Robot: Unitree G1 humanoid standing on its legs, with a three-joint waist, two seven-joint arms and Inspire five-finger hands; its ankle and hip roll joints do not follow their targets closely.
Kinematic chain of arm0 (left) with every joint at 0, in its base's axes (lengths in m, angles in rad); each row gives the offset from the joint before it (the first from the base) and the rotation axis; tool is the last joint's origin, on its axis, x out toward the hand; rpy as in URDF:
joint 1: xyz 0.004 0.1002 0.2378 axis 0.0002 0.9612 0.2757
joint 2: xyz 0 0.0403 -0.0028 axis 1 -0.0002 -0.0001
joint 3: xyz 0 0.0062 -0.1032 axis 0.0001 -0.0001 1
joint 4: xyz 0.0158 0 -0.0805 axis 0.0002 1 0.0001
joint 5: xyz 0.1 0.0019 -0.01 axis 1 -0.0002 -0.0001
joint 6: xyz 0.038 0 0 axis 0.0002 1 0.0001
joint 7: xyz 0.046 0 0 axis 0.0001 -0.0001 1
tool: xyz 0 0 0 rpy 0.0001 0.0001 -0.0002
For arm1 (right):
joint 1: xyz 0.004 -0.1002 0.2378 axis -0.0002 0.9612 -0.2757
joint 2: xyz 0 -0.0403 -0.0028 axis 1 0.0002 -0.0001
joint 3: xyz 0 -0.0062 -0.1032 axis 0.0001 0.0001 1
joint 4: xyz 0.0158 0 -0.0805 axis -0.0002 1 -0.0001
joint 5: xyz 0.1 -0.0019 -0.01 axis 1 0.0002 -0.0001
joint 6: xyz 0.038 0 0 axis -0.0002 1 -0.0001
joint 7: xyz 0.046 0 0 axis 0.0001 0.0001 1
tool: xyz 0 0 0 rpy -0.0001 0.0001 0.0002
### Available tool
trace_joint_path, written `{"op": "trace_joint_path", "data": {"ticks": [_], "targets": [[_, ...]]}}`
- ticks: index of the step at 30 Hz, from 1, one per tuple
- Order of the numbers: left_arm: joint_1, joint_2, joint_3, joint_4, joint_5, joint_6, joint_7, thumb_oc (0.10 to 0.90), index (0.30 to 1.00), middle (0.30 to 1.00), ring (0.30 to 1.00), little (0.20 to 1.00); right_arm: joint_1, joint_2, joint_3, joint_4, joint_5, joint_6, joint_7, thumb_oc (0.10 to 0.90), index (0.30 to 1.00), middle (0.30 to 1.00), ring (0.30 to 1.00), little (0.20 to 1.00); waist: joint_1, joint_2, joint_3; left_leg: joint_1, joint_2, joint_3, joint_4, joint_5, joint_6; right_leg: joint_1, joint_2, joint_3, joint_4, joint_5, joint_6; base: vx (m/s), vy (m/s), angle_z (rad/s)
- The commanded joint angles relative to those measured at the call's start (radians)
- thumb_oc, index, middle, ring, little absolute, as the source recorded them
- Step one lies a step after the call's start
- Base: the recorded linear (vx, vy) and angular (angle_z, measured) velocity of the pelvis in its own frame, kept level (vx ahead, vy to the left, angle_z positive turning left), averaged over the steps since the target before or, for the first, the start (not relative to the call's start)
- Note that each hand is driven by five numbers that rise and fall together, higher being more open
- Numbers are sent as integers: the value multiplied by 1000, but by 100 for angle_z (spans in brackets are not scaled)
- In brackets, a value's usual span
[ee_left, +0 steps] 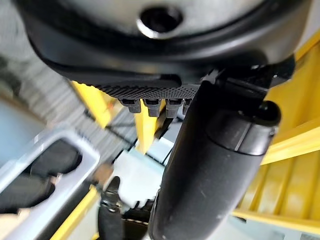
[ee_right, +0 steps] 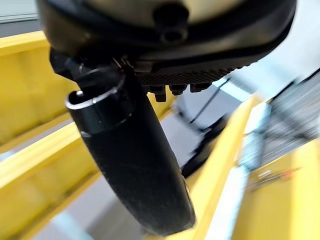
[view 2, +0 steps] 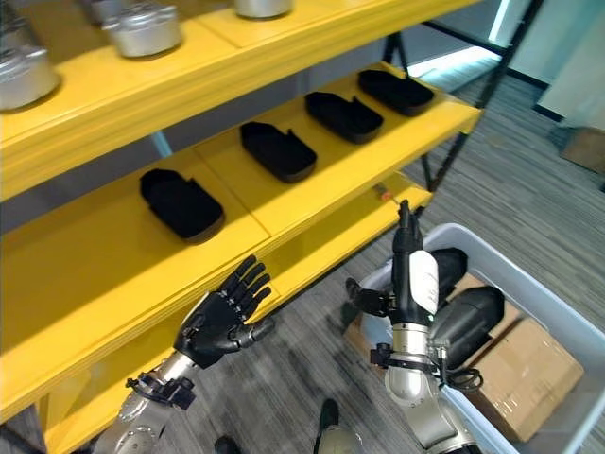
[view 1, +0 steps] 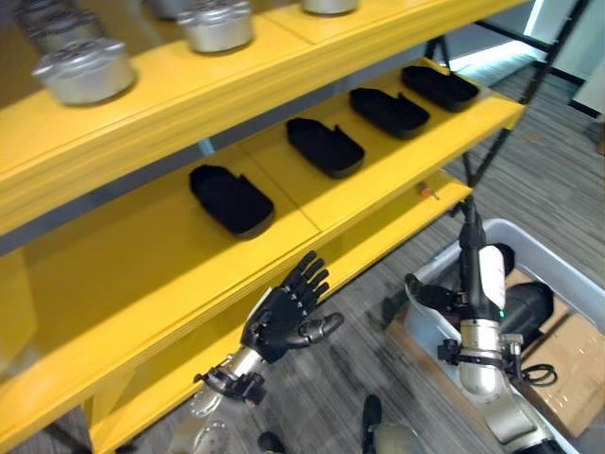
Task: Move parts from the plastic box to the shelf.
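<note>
A pale plastic box (view 1: 560, 257) stands on the floor at the lower right, with black parts (view 1: 531, 305) lying inside it. The yellow shelf (view 1: 142, 274) runs across the view, and several black parts (view 1: 231, 199) lie in a row on its middle board. My left hand (view 1: 286, 317) hovers open in front of the shelf's lower edge, fingers straight and holding nothing. Over the box's near end my right hand (view 2: 413, 276) stands upright with its fingers pointing up, open and holding nothing. The left wrist view looks past the thumb (ee_left: 210, 170) to the box (ee_left: 75, 165).
Silver metal parts (view 1: 85, 71) sit on the top board. A cardboard piece (view 1: 575, 355) lies in the box beside the black parts. A small orange item (view 1: 427, 191) rests on the lowest board. A black shelf brace (view 1: 487, 142) stands at the right, above grey carpet.
</note>
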Motion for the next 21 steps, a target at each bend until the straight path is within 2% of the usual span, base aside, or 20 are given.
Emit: {"op": "trace_joint_path", "data": {"ticks": [1,7,13,14,15,16,18,20,21], "targets": [[-69,-2,-6,-101,-8,-57,-54,900,1000,1000,1000,1000,-67,-36,-34,-84,-3,-55,-22,900,1000,1000,1000,1000,-16,-41,-42,-58,-74,-39,-5,-18,14,117,-47,-8,-10,-54,48,-53,-268,-47],[-104,-19,-45,-84,-9,-70,-46,900,1000,1000,1000,1000,-60,-66,-42,-64,-32,-71,-28,900,1000,1000,1000,1000,-65,-36,-29,-71,-37,-41,1,21,-19,93,3,47,-16,-60,13,-49,-246,-34],[-124,-28,-55,-65,8,-79,-35,900,1000,1000,1000,1000,-48,-75,-37,-40,-20,-100,-26,900,1000,1000,1000,1000,-90,-35,-39,-63,-10,-91,20,64,-53,97,45,113,-39,-57,-7,11,-197,-36],[-126,-28,-51,-56,14,-89,-26,900,1000,1000,1000,1000,-45,-76,-33,-34,-17,-114,-14,900,1000,1000,1000,1000,-90,-34,-44,-64,-8,-126,26,72,-55,96,52,136,-37,-59,-11,127,-175,-65],[-121,-25,-43,-54,15,-108,7,900,1000,1000,1000,1000,-43,-77,-20,-26,-16,-141,7,900,1000,1000,1000,1000,-78,-30,-52,-79,-21,-220,36,73,-51,88,62,188,-28,-65,-15,98,-90,-83],[-121,-25,-43,-54,15,-108,8,900,1000,1000,1000,1000,-42,-77,-20,-26,-16,-141,7,900,1000,1000,1000,1000,-77,-30,-52,-80,-21,-220,37,73,-51,88,62,189,-27,-66,-15,85,-78,-112],[-86,-10,0,-71,12,-136,49,900,1000,1000,1000,1000,-36,-85,0,-27,-15,-183,69,900,1000,1000,1000,1000,-41,-23,-60,-111,-101,-397,70,24,-6,67,79,293,-19,-55,-22,111,-52,-138],[-53,-1,29,-82,8,-138,38,900,1000,1000,1000,1000,-30,-98,14,-34,-15,-187,91,900,1000,1000,1000,1000,-18,-20,-59,-124,-158,-483,65,-7,18,71,89,339,-21,-53,-21,138,-12,-155],[-42,1,39,-84,3,-135,28,900,1000,1000,1000,1000,-28,-100,18,-38,-19,-184,91,900,1000,1000,1000,1000,-12,-19,-61,-130,-172,-499,52,-15,25,69,92,350,-22,-50,-20,139,11,-130]]}}
